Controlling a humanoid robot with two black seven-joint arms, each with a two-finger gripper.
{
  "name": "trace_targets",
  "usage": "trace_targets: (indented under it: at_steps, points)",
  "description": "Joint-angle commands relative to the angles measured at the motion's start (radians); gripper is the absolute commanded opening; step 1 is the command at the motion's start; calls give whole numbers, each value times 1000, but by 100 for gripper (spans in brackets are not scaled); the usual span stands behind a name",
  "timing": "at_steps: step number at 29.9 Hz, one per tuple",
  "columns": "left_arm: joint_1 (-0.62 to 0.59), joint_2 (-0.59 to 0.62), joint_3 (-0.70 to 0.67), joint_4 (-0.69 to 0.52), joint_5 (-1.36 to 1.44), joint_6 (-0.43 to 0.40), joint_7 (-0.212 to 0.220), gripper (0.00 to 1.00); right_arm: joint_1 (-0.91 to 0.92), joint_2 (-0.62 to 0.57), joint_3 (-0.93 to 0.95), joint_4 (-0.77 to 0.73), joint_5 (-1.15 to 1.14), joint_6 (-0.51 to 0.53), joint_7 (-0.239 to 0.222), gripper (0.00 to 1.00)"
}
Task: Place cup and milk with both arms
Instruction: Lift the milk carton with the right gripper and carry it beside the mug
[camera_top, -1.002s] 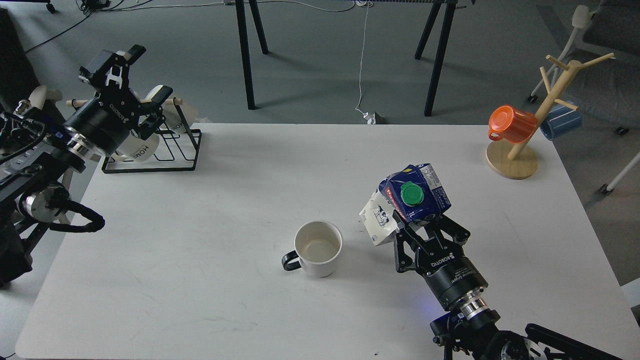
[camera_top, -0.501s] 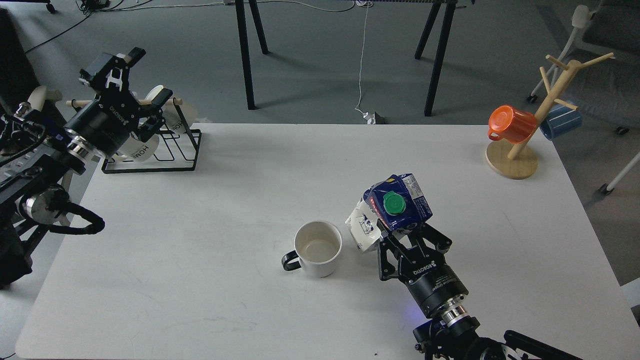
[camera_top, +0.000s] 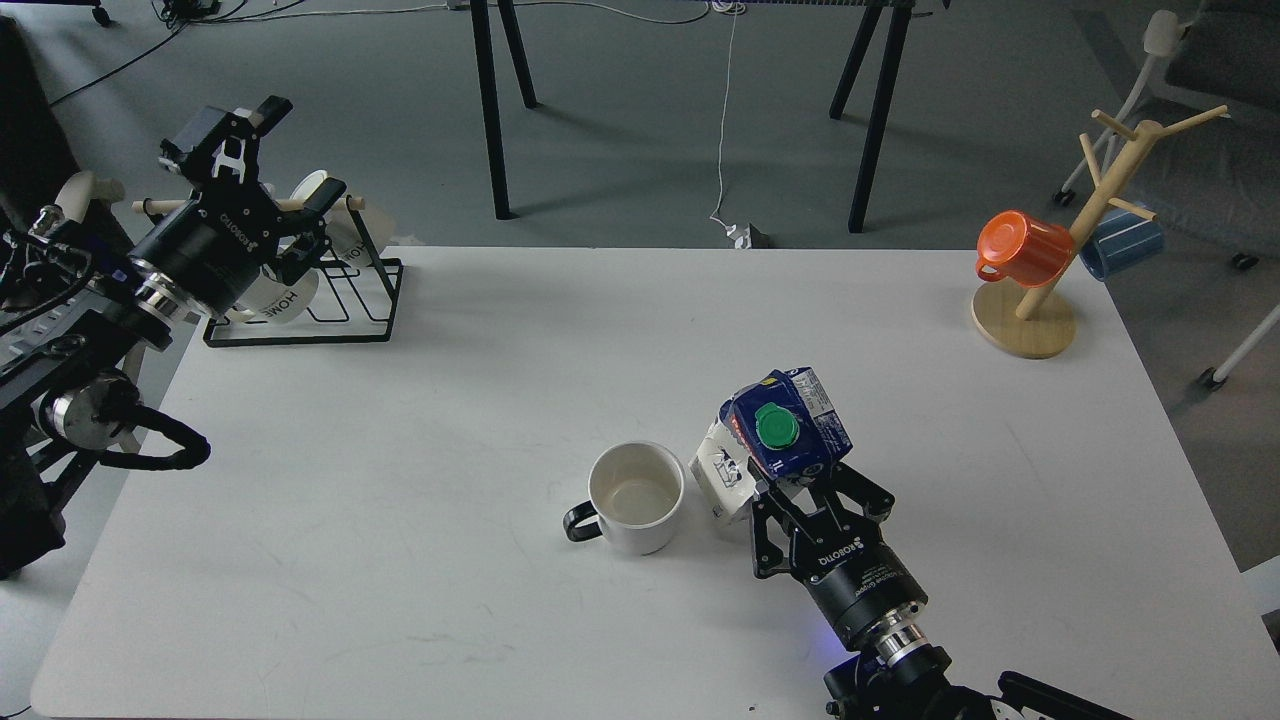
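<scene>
So, my right gripper (camera_top: 790, 492) is clamped on the dark blue and white gable-top milk carton with the green screw cap (camera_top: 775, 438), holding it tilted, its white base just beside the squat white ceramic mug with the black loop handle (camera_top: 634, 497). Can't tell if the carton's base touches the table. Mug sits upright near the table's middle, handle pointing left, nothing in it that I can see. My left gripper (camera_top: 262, 148) is up at the far left with its fingers spread wide, holding nothing, hanging in front of a black wire rack (camera_top: 340, 300) with cream mugs printed "HOME" (camera_top: 285, 293). Far right corner: wooden mug tree on a round base (camera_top: 1030, 320) carrying an orange cup (camera_top: 1022, 248) and a blue cup (camera_top: 1122, 243), well apart from the carton. Matte white table (camera_top: 450, 600), a few faint scuffs. Behind it grey floor, black trestle legs (camera_top: 495, 110), a white cable (camera_top: 722, 120) running down to a plug, chair parts at right.
</scene>
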Motion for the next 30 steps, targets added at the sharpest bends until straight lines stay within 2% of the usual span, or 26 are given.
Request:
trace_targets:
  at_steps: [1,14,28,30]
  points:
    - [3,0,0,0,0,0,0,94,1,11,-8,-9,0,0,-1,25]
    - [4,0,0,0,0,0,0,94,1,36,-23,-15,0,0,-1,34]
    - [7,0,0,0,-2,0,0,94,-29,29,-25,-19,-1,0,-4,37]
    - [9,0,0,2,0,0,0,94,-31,28,-25,-21,-1,0,-4,40]
